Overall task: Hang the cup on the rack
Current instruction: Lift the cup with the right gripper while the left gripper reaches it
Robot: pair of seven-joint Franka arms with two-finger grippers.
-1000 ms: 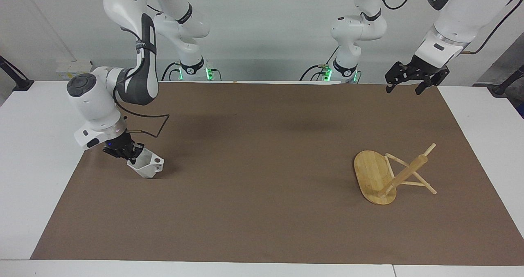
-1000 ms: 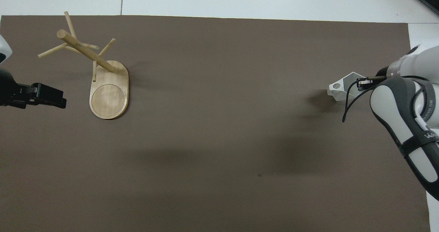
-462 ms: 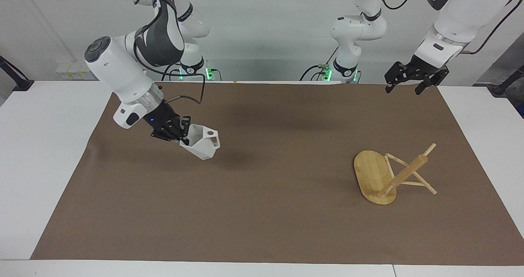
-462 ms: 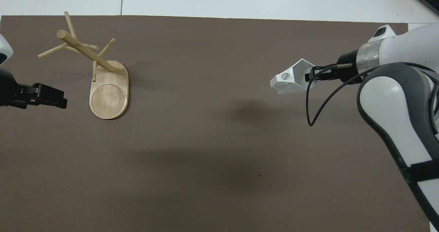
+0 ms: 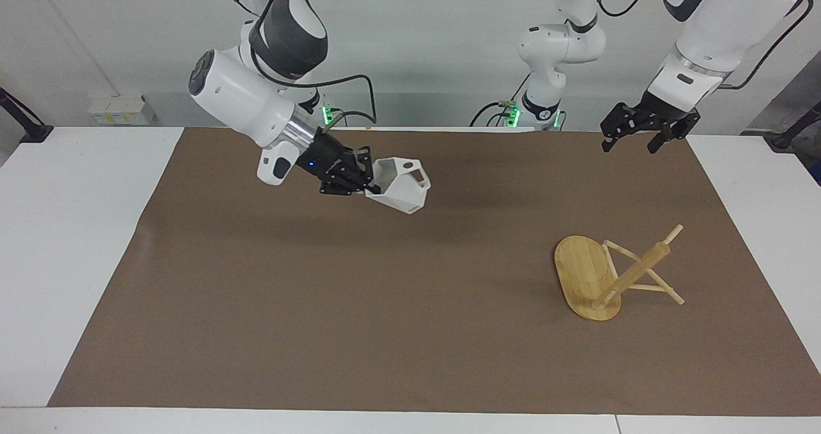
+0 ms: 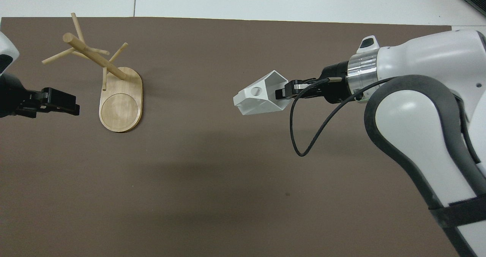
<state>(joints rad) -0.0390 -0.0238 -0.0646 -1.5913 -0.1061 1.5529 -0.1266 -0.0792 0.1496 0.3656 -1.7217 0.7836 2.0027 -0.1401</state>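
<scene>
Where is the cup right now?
The cup is in the air, gripped at its rim by the right claw, over the brown mat's middle, toward the right arm's end from the rack.

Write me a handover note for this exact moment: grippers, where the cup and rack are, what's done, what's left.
Right gripper: shut on the cup, gripping its rim, raised over the mat's middle, cup tilted, handle pointing toward the rack.
Left gripper: open, empty, waiting in the air above the mat's edge at its own end of the table.
Rack: standing on the mat toward the left arm's end, pegs bare.
Done: cup picked up and off the table.
Left: carry it to the rack, slip the handle over a peg, release.
</scene>
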